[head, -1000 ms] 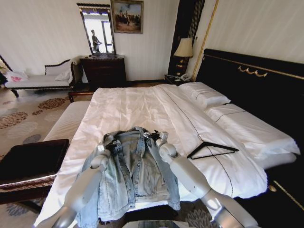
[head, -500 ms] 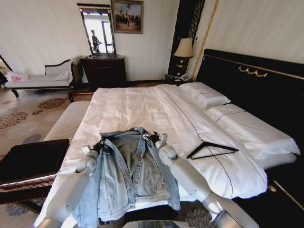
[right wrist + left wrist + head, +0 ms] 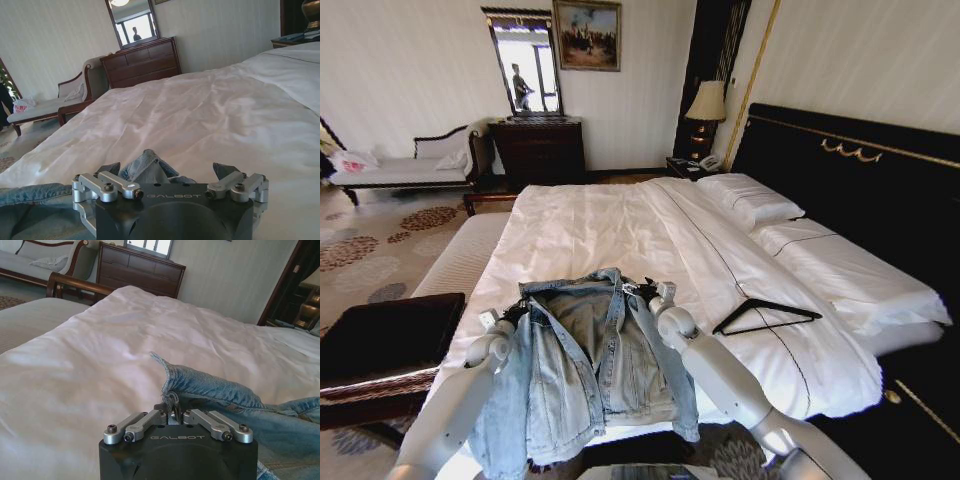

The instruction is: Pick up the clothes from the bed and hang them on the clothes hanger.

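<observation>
The light blue denim clothes (image 3: 585, 375) lie at the foot of the bed (image 3: 610, 225), front open and lower half hanging over the edge. My left gripper (image 3: 505, 315) is shut on the cloth edge (image 3: 172, 407) at one shoulder, holding that side out toward the bed's left. My right gripper (image 3: 645, 290) sits at the other shoulder; its fingers (image 3: 110, 169) stand apart, open, with a fold of denim (image 3: 145, 167) between them and a gap beside it. The black clothes hanger (image 3: 765, 312) lies flat on the sheet to the right of the right arm.
A dark padded bench (image 3: 385, 345) stands left of the bed's foot. Pillows (image 3: 750, 200) and the black headboard (image 3: 860, 170) are at the right. A dresser (image 3: 540, 150), chaise (image 3: 410, 165) and bedside lamp (image 3: 707, 105) line the far wall.
My left gripper has moved left with the jacket's shoulder, spreading the jacket open and showing its inside. The right gripper has stayed in place.
</observation>
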